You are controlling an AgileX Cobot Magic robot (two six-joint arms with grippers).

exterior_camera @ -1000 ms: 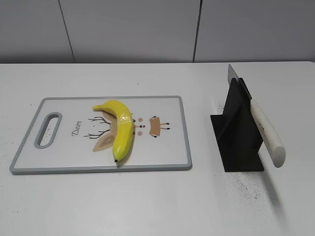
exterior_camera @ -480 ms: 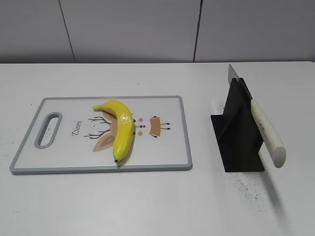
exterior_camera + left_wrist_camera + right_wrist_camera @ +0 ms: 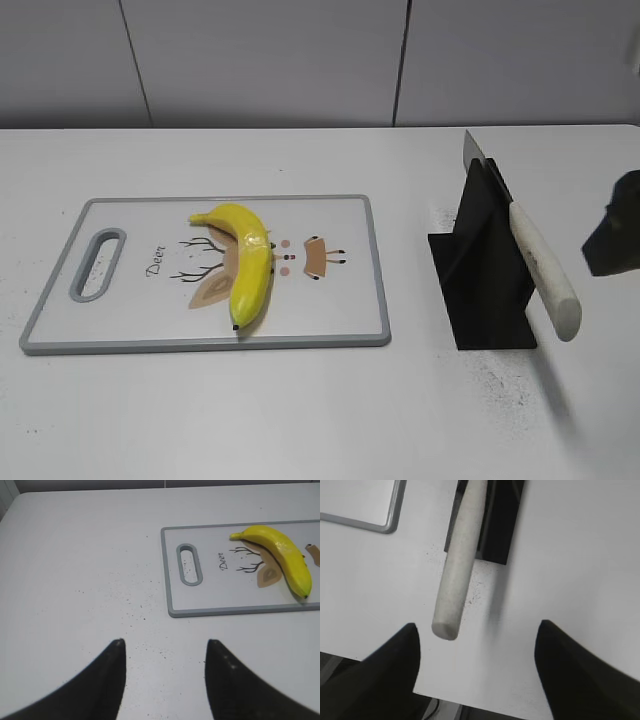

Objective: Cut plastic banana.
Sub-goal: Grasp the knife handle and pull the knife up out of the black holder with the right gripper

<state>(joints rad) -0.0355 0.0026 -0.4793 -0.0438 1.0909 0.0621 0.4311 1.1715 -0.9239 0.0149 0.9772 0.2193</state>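
left gripper (image 3: 165, 647): jaws spread wide, nothing between them, hangs over bare table to the left of the board; seen only in the left wrist view.
table (image 3: 300, 410): white, dotted with dark specks near the board and around the stand.
cutting board (image 3: 130, 335): grey-rimmed, white face, lies flat on the left half of the table; slot handle at its left end, deer drawing and the word "Deer" printed on it.
banana (image 3: 248, 262): yellow, curved, lies on the board about the middle, over the deer print, stem end toward the far left, dark tip toward the near edge; whole, in one piece.
knife stand (image 3: 485, 270): black, upright on the table, well right of the board.
knife (image 3: 540, 265): rests slanted in the stand, blade tip up at the far side, pale handle sticking out toward the near right; handle end is off the table.
right gripper (image 3: 477, 645): jaws wide apart, holds nothing; in the right wrist view the knife handle end sits just by its left finger, not touching. Dark shape at the right edge of the exterior view is part of this arm.
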